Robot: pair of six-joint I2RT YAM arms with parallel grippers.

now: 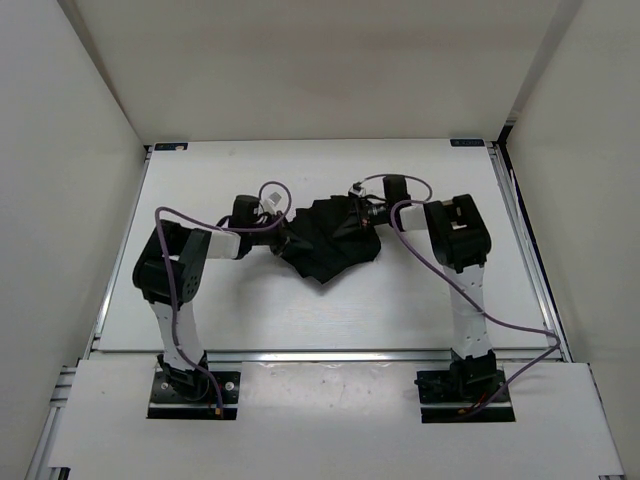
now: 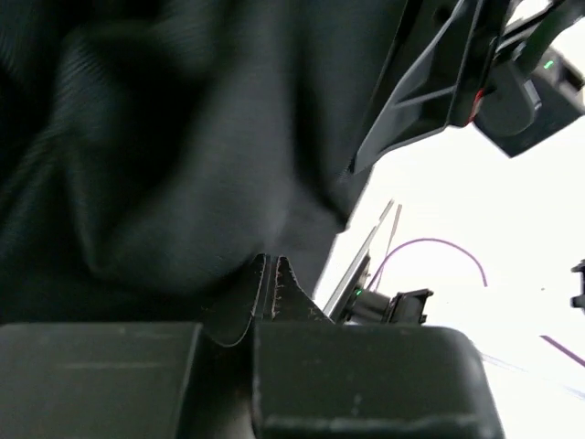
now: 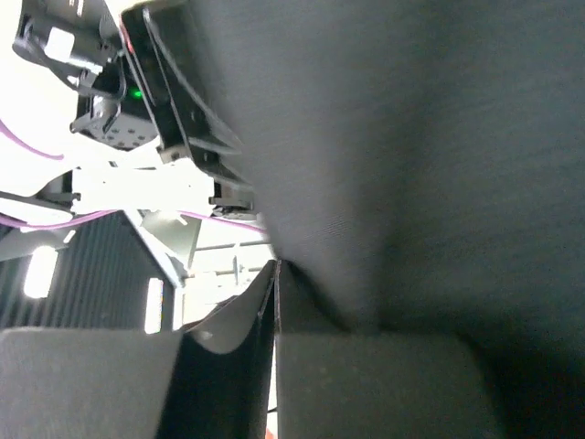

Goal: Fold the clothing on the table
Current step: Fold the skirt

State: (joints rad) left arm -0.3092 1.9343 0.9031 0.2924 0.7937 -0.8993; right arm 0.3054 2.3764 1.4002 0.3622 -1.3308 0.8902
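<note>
The left claw (image 2: 271, 279) is clamped shut on a pinch of the black pleated garment (image 1: 330, 243), and the right claw (image 3: 277, 279) grips its opposite side the same way. The garment sits bunched between them around the middle of the desk (image 1: 400, 300), somewhat nearer the far edge. I judge the fold hardly begun: no flat, neat layer shows, so spreading and folding remain

L gripper (image 2: 272, 274) at 6 o'clock pinches clothing (image 2: 164, 165), fabric filling 9–12; right arm (image 2: 521, 91) at 2 o'clock.
</note>
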